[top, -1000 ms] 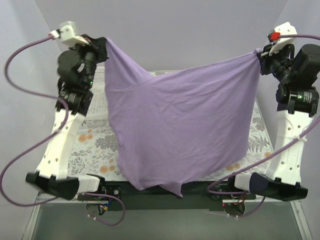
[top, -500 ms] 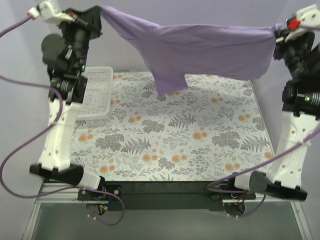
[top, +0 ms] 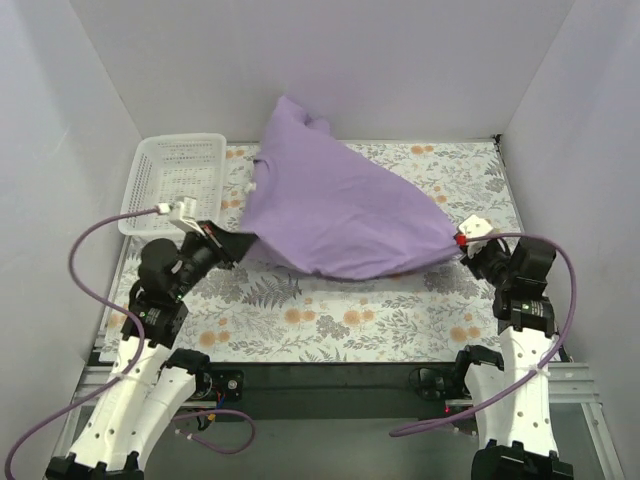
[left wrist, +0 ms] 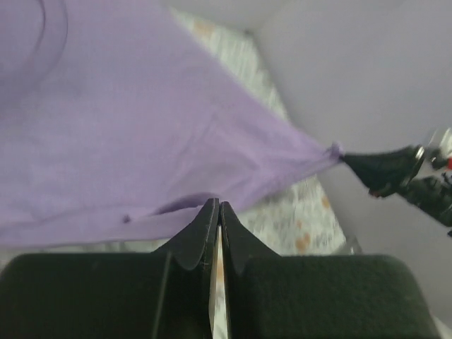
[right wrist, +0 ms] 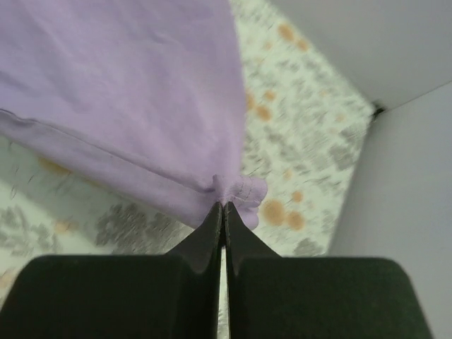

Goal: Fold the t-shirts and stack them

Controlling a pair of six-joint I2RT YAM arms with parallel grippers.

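The lavender t-shirt [top: 340, 215] is stretched low over the flowered table between both arms, its far part billowing up toward the back wall. My left gripper [top: 244, 239] is shut on the shirt's near left edge; in the left wrist view its jaws [left wrist: 217, 205] pinch a sleeve of the t-shirt [left wrist: 127, 134]. At the right, my right gripper [top: 461, 243] is shut on a bunched corner, and the right wrist view shows the jaws [right wrist: 224, 205] closed on that corner of the t-shirt [right wrist: 134, 85]. The right gripper [left wrist: 381, 167] also shows in the left wrist view.
A white mesh basket [top: 172, 180] sits at the table's back left corner, just left of the shirt. The flowered tablecloth [top: 340, 315] shows in front of the shirt. Grey walls close in the table on three sides.
Both arms dropped from high up to lower over the table. The shirt, first hanging in front, then held taut overhead, is now flung out over the table toward the back.
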